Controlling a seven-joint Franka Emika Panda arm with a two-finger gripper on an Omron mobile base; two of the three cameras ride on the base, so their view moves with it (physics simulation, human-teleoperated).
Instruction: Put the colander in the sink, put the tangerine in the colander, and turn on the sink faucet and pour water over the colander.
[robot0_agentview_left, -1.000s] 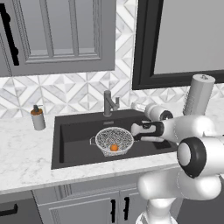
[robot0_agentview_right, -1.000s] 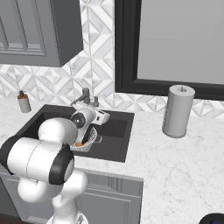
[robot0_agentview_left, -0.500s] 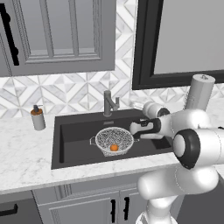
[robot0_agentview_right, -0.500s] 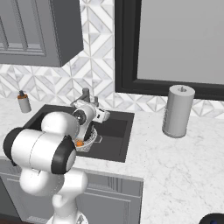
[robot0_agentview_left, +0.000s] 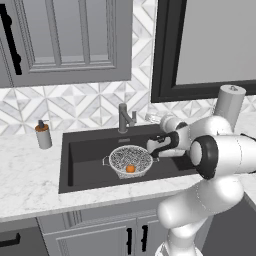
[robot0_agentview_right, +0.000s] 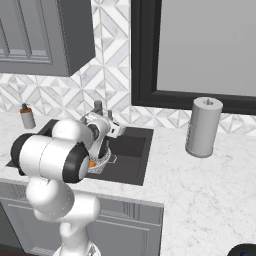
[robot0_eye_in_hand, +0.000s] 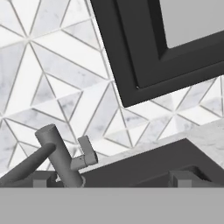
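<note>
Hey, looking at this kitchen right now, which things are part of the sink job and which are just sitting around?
Part of the job:
colander, in the sink
tangerine, inside the colander
sink faucet
hand, open, over the sink

Just sitting around:
soap dispenser
paper towel roll

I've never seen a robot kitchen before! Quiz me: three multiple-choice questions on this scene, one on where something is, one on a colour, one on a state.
1. Where is the tangerine?
A. on the counter
B. in the colander
C. in the gripper

2. What colour is the sink?
A. black
B. white
C. silver

3. How is the gripper?
A. open, empty
B. shut on the faucet
C. holding the colander

Answers:
1 B, the orange fruit lies in the perforated bowl.
2 A, the basin is matte black.
3 A, its tips stand apart with nothing between.
</note>
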